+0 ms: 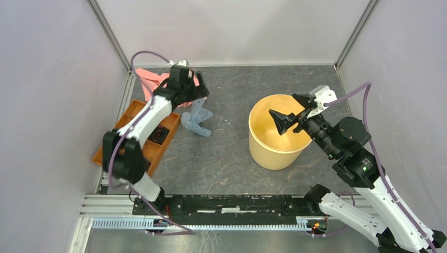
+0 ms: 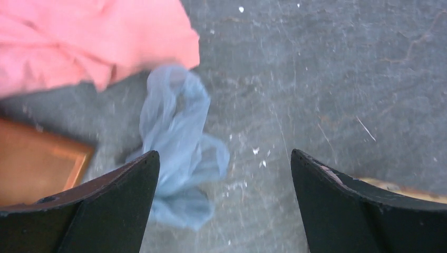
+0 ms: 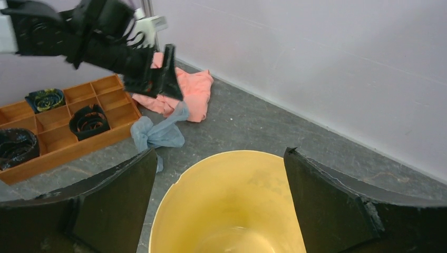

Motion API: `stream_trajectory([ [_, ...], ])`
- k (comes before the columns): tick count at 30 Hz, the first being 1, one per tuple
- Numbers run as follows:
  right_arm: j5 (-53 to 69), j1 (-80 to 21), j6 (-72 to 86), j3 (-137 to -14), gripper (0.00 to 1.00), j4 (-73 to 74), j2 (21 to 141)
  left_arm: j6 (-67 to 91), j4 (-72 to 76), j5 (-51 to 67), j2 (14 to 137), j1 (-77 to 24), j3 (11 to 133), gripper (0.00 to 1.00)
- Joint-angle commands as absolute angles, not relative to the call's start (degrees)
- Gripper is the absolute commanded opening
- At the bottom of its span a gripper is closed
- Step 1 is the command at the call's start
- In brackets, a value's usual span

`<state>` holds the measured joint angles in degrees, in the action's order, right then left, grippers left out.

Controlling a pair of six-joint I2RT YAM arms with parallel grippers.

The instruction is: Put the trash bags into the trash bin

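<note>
Translucent blue-grey film, crinkled: the trash bag [image 1: 196,122] lies on the scuffed grey counter [image 1: 232,95] under the open left hand [image 2: 224,158]. Smooth yellow trash bin [image 1: 263,150] stands apart, right hand [image 3: 220,153] open above.

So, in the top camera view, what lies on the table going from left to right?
Orange tray → trash bag → trash bin. The pink cloth overlaps the tray sideways, so it is left out.

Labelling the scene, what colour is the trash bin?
Pale yellow; the trash bin shows best in the right wrist view.
</note>
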<state>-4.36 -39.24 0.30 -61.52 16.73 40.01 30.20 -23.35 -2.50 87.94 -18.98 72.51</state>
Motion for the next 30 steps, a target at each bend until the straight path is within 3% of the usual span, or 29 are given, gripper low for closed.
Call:
stream_trajectory([
  [1, -3.2, -39.1, -1.2, -59.5, 0.98, 14.2, 39.5, 23.9, -25.9, -6.3, 99.7, -19.1, 84.2, 1.00],
  [6, -3.1, -39.1, -2.3, -58.5, 0.98, 15.0, 39.7, 21.0, -30.2, -13.4, 110.9, -19.1, 94.9, 0.95],
  [10, -3.7, -39.2, -3.6, -58.3, 0.98, 15.9, 40.7, 21.1, -29.7, -13.7, 113.4, -19.0, 93.7, 0.88],
  [14, -2.9, -39.0, -4.6, -59.3, 0.98, 17.1, 43.1, 21.5, -29.2, -9.3, 113.9, -19.0, 92.6, 0.61],
  [19, -1.1, -39.1, -4.8, -58.9, 0.98, 16.0, 44.2, 22.0, -28.6, -3.9, 109.8, -19.0, 90.5, 0.16],
  [21, -0.2, -39.1, -4.7, -61.8, 0.98, 17.5, 45.7, 21.6, -29.3, 0.3, 105.2, -19.0, 89.5, 0.05],
  [26, 1.8, -39.1, -0.1, -65.7, 0.98, 17.6, 47.8, 19.4, -28.3, 13.2, 88.7, -18.0, 83.6, 0.02],
  [30, 13.4, -39.1, 6.7, -68.0, 0.98, 13.5, 50.5, 22.3, -27.5, 17.4, 74.0, -17.9, 77.8, 0.02],
])
